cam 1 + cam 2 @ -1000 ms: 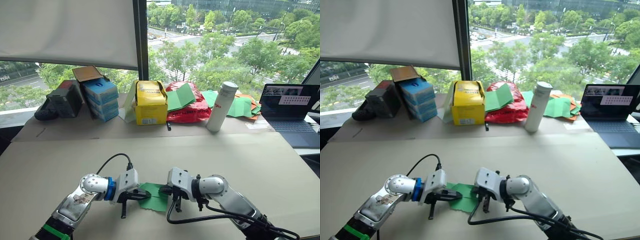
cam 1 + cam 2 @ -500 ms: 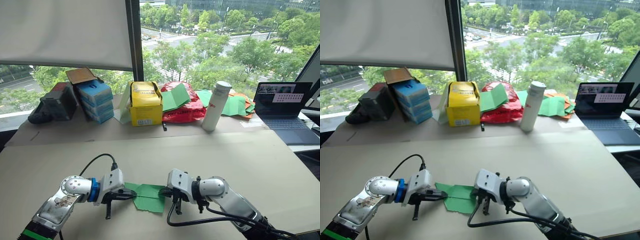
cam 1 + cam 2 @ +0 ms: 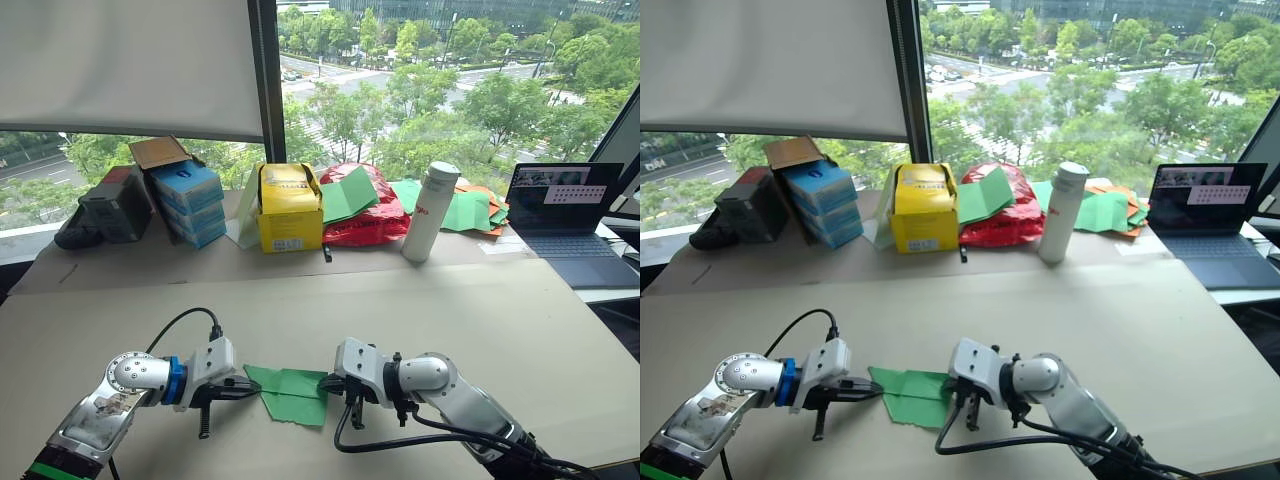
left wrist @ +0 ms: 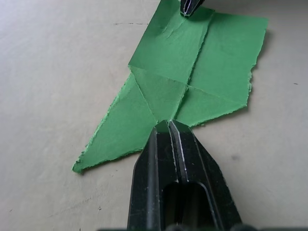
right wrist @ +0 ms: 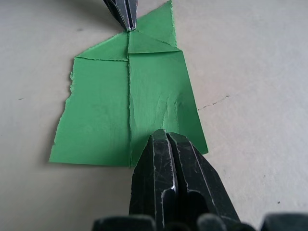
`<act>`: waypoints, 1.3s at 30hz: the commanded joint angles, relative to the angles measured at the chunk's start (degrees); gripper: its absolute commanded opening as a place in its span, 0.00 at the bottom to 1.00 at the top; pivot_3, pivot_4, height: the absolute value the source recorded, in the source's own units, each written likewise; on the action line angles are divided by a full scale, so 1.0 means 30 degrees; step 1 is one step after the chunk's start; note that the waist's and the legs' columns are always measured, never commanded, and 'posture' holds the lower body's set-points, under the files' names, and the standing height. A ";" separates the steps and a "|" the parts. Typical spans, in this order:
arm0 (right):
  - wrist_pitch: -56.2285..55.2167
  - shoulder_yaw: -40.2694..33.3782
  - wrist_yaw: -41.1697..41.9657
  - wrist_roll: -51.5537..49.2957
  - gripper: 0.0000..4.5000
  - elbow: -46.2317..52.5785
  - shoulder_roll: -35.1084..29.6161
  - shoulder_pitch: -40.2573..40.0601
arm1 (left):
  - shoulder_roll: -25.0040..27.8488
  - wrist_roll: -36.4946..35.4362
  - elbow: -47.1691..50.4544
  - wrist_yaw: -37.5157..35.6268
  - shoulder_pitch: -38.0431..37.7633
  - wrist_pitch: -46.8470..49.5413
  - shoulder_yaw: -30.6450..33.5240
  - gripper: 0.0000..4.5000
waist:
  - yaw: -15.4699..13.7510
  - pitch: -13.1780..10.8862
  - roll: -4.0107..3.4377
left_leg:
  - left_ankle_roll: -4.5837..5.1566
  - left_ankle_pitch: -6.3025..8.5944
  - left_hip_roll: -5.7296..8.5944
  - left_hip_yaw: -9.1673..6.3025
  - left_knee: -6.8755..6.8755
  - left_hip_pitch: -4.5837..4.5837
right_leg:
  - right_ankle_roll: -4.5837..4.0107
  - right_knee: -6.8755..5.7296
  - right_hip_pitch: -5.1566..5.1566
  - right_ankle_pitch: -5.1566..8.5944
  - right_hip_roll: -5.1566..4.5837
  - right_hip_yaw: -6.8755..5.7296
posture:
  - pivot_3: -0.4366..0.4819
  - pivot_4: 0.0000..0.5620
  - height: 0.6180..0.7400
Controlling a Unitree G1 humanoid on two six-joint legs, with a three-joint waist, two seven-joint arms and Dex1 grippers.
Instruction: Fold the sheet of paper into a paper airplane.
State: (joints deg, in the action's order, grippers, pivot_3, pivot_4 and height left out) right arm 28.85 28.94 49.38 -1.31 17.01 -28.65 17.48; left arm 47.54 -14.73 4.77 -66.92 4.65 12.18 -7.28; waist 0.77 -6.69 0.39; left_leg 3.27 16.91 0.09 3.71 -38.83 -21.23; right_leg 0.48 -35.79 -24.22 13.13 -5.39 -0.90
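The sheet of paper (image 3: 295, 392) lies flat on the tan table, bright green and creased. One corner is folded in, and a pointed flap spreads toward my left side. My left gripper (image 3: 257, 386) is shut, its tips touching the paper's folded nose where the creases meet (image 4: 168, 124). From the opposite side, my right gripper (image 3: 322, 383) is shut too, with its tips resting on the paper just in from its edge, beside the centre crease (image 5: 163, 135). Neither pair of fingers has paper between them.
Along the window stand a black object (image 3: 105, 205), blue boxes (image 3: 198, 198), a yellow box (image 3: 291, 206), a red plastic bag (image 3: 372, 226), a white bottle (image 3: 430, 212), a heap of green and orange sheets (image 3: 472, 210) and a laptop (image 3: 572, 218). Black cables trail from both wrists.
The camera has shifted. My left gripper has drawn back to the left, away from the right one, and more of the paper's pointed left flap now shows. The right gripper stays put.
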 commanded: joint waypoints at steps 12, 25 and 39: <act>0.1000 -0.1648 -0.0407 -0.1441 0.00 0.1816 0.0781 -0.0022 | 0.0868 -0.4042 0.4391 0.1102 -0.0839 0.5754 0.3815 0.00 | -0.0012 -0.0119 0.0120 | -0.0038 -0.0027 0.0008 -0.0009 -0.0028 -0.0295 | 0.0017 -0.0021 -0.0210 -0.0013 0.0002 -0.0015 | 0.48 0.27 1.00; 0.4401 -0.3384 -0.0409 -0.4243 0.49 0.2364 0.0251 0.0608 | 0.0868 -0.5833 0.4964 0.1129 -0.0518 0.7456 0.4416 0.00 | -0.0020 -0.0278 0.0234 | -0.0062 -0.0054 0.0019 -0.0006 -0.0055 -0.0358 | 0.0024 -0.0057 -0.0262 -0.0017 0.0058 -0.0035 | 0.48 0.27 1.00; 0.4248 -0.3340 0.0337 -0.6032 0.08 0.1153 0.1059 0.0504 | 0.0486 -0.5598 0.5025 0.1515 -0.0251 0.7194 0.3744 0.00 | -0.0032 -0.0339 0.0311 | -0.0056 -0.0059 0.0021 0.0002 -0.0091 -0.0365 | 0.0029 -0.0082 -0.0243 -0.0018 0.0128 -0.0062 | 0.48 0.27 1.00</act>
State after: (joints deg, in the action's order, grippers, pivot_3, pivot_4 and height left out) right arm 41.97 19.38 50.44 -18.26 18.59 -25.72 18.90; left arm 49.09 -31.58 18.21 -62.47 3.51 34.93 3.45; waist 0.68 -7.71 1.32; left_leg 3.10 16.73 0.15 3.72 -39.11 -22.33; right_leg 0.57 -36.04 -24.94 13.07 -4.98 -1.09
